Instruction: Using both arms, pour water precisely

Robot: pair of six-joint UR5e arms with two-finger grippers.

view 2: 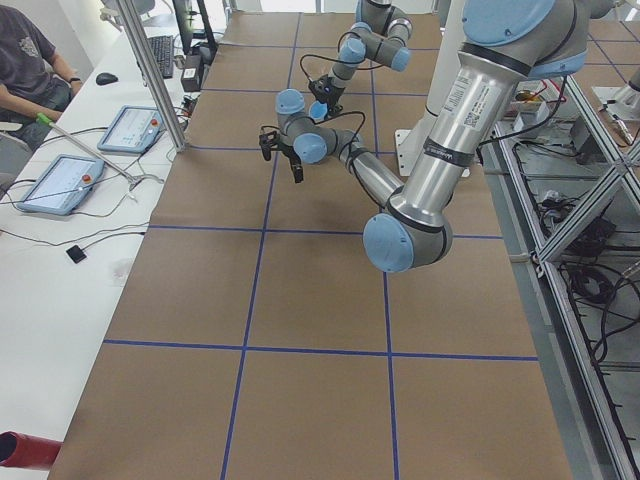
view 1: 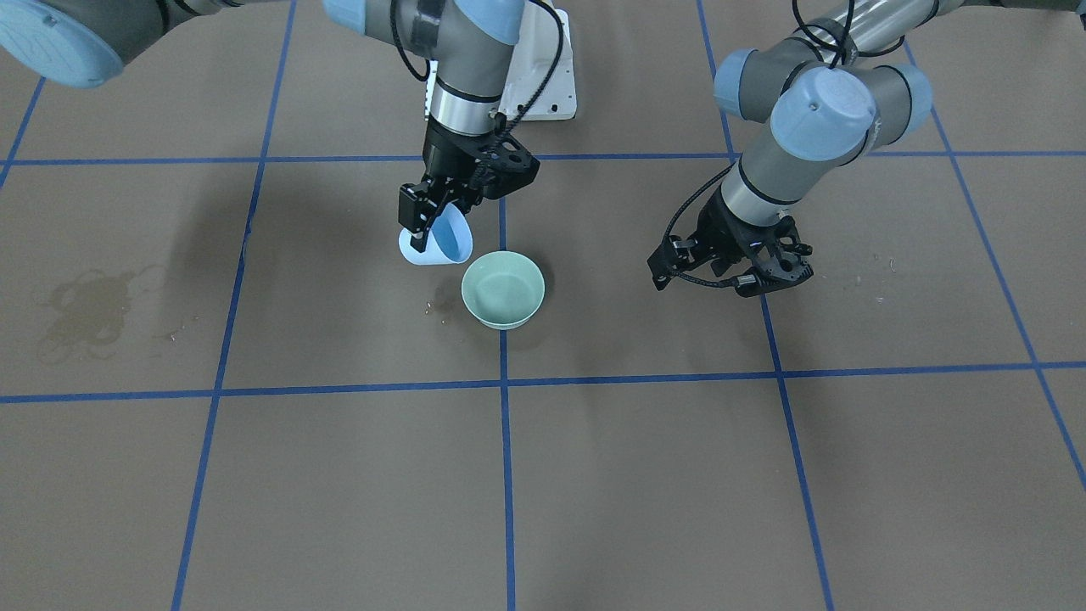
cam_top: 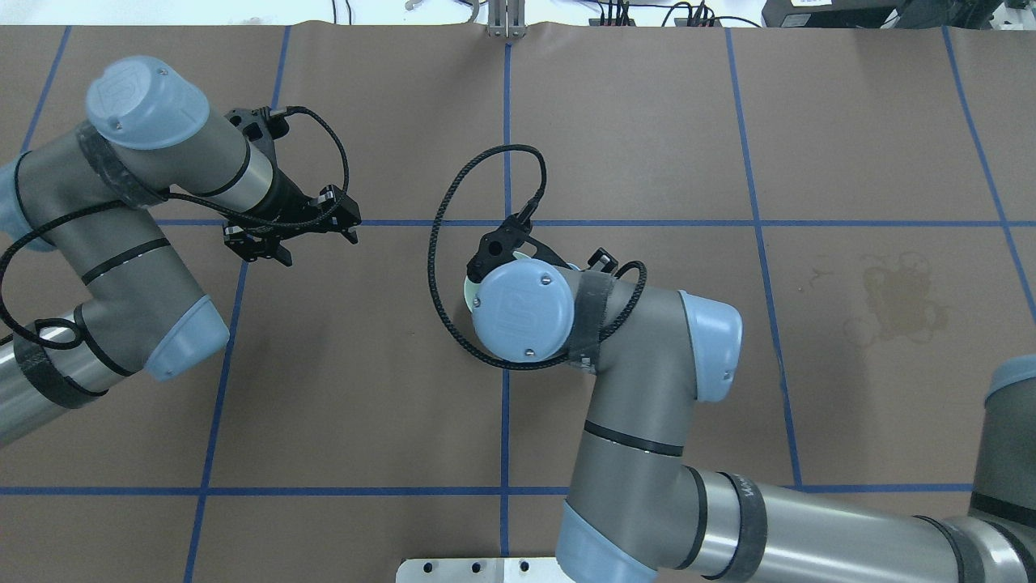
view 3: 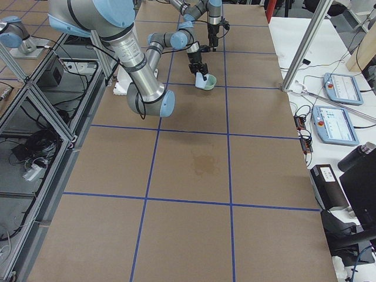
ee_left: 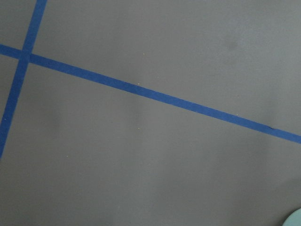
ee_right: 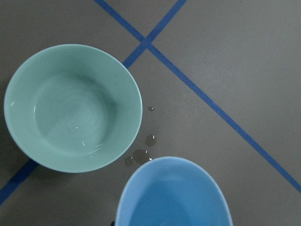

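Note:
My right gripper is shut on the rim of a light blue cup and holds it tilted, just beside a mint green bowl. In the right wrist view the cup is at the bottom and the bowl at the left, apart from it. A little clear water with white glints lies in the bowl. A few drops lie on the table between cup and bowl. My left gripper is open and empty, low over the table, well to the side of the bowl.
The brown table cover has blue tape lines. A dried water stain lies far on my right. The white pedestal stands behind the bowl. In the overhead view my right wrist hides most of the bowl.

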